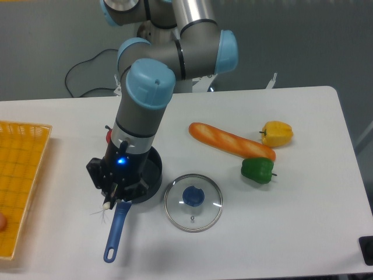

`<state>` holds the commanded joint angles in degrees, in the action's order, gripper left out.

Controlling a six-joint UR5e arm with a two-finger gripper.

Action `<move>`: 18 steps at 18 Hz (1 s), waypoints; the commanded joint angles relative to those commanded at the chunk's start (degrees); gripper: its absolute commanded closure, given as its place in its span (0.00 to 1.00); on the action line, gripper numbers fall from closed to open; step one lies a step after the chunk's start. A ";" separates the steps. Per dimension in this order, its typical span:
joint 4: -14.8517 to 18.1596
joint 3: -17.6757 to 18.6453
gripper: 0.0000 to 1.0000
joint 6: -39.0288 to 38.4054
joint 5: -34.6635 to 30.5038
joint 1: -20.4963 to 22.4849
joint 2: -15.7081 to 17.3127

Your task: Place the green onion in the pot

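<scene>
No brand, label or legible writing is to be seen on any item; only a small blue light is lit on the wrist of the arm (148, 99). The hand (115, 188) is held high over the left front of the pot (152, 169), whose blue handle is stretched toward the near edge of the white desk (303, 221). The green onion (105, 205) is pinched in the hand: only its pale bulb end with wispy roots is visible, poking out below the fingers just left of the handle and outside the pot, while the leaves are hidden by the hand. A glass lid (193, 202) with a blue knob is laid just right of the pot. A baguette (230, 140), a green pepper (257, 170) and a yellow pepper (276, 133) are grouped further right. A yellow basket (20, 175) is placed at the left edge.
</scene>
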<state>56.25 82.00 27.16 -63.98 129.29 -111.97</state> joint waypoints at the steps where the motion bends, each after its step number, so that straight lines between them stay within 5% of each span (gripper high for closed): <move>1: 0.00 0.00 0.97 0.00 0.00 0.00 -0.26; 18: -0.70 0.52 0.96 0.00 -0.09 -2.72 -3.52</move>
<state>55.55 82.53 27.16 -64.07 126.56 -115.49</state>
